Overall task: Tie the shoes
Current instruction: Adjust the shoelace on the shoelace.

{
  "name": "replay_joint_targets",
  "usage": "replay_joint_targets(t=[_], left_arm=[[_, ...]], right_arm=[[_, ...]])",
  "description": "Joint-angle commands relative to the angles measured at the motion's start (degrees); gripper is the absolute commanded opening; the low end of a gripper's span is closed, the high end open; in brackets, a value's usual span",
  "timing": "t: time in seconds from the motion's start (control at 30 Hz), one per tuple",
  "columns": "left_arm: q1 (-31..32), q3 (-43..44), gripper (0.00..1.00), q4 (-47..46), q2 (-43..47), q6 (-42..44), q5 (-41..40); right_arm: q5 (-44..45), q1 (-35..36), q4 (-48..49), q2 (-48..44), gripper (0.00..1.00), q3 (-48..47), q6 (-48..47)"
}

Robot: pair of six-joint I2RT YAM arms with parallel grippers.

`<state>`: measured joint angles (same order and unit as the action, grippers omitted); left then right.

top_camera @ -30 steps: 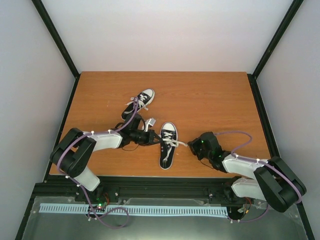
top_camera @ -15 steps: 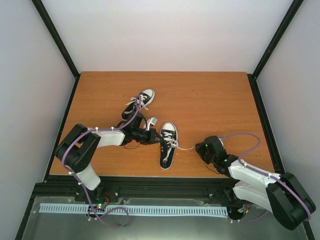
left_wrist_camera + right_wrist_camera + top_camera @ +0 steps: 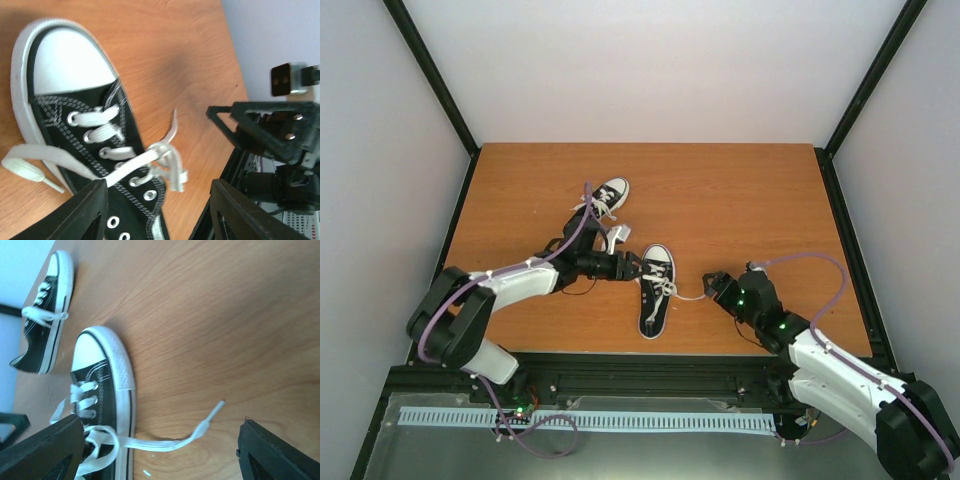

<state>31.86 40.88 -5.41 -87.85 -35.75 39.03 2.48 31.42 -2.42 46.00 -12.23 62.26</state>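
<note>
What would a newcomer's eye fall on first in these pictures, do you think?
A black sneaker at the front centre of the table sits between the left gripper and right gripper, both open and empty. Its white lace trails loose toward the right. The second sneaker lies farther back.

Near shoe [image 3: 656, 290] between left tool [image 3: 632, 268], right tool [image 3: 712, 285]; far shoe [image 3: 603, 203] behind, leftward.

The shoes [image 3: 95, 150] are matt black canvas with smooth white rubber toe caps [image 3: 65, 60], shiny metal eyelets [image 3: 73, 118] and flat woven cloth laces [image 3: 100, 133]. The counter [image 3: 210, 315] is smooth wood-grain board (a faint sheen only). The left pincer [image 3: 159, 192] looks matt black plastic.
</note>
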Motion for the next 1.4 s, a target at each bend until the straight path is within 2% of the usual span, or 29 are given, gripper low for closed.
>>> replay_joint_targets(t=[0.0,0.07,0.13,0.27,0.4,0.47,0.57,0.77,0.87,0.93,1.03,1.23,1.37], left_arm=[[-0.4,1.3,0.59,3.7,5.9,7.4,-3.9],[-0.3,2.7,0.59,7.5,5.5,8.8,-6.0],[-0.3,2.7,0.59,8.5,4.6,8.7,-6.4],[-0.3,-0.1,0.59,4.5,3.2,4.9,-3.8],[-0.3,-4.8,0.61,-1.3,5.5,0.0,-4.9],[-0.3,-8.0,0.65,-1.3,9.4,-2.4,-10.5],[-0.4,-11.8,0.78,-0.4,15.4,-5.8,-18.1],[-0.5,-7.6,0.89,11.6,21.4,-5.0,-29.2],[-0.5,-9.1,0.97,13.1,25.9,-5.9,-34.8],[-0.5,-10.1,1.0,13.5,27.8,-5.9,-36.1],[-0.5,-8.8,1.0,15.7,27.7,-5.0,-36.3],[-0.5,-8.7,1.0,14.9,26.0,-5.6,-34.6],[-0.5,-8.9,1.0,15.0,25.7,-5.6,-34.2]], right_arm=[[-5.5,-0.3,1.7,3.0,0.83,-4.5,-11.1],[-5.9,-0.3,-1.2,7.4,0.81,-7.8,-14.5],[-10.2,-0.3,1.3,11.4,0.81,-9.4,-18.2],[-22.0,-0.3,10.0,20.9,0.82,-12.8,-23.0],[-22.8,0.1,6.6,27.8,0.74,-19.7,-28.6],[-20.3,2.1,-0.2,30.3,0.71,-26.4,-35.3],[-9.5,7.3,-12.4,35.3,0.67,-36.0,-44.0],[-3.6,14.0,-16.9,44.1,0.64,-45.0,-48.2],[-0.5,16.5,-19.1,48.3,0.6,-48.6,-49.2],[1.2,17.4,-20.2,50.5,0.58,-50.4,-49.4],[3.6,18.5,-22.0,52.7,0.54,-52.7,-49.9],[5.5,20.1,-24.4,55.1,0.38,-55.6,-50.7],[6.6,21.1,-25.6,55.6,0.33,-56.3,-51.0]])
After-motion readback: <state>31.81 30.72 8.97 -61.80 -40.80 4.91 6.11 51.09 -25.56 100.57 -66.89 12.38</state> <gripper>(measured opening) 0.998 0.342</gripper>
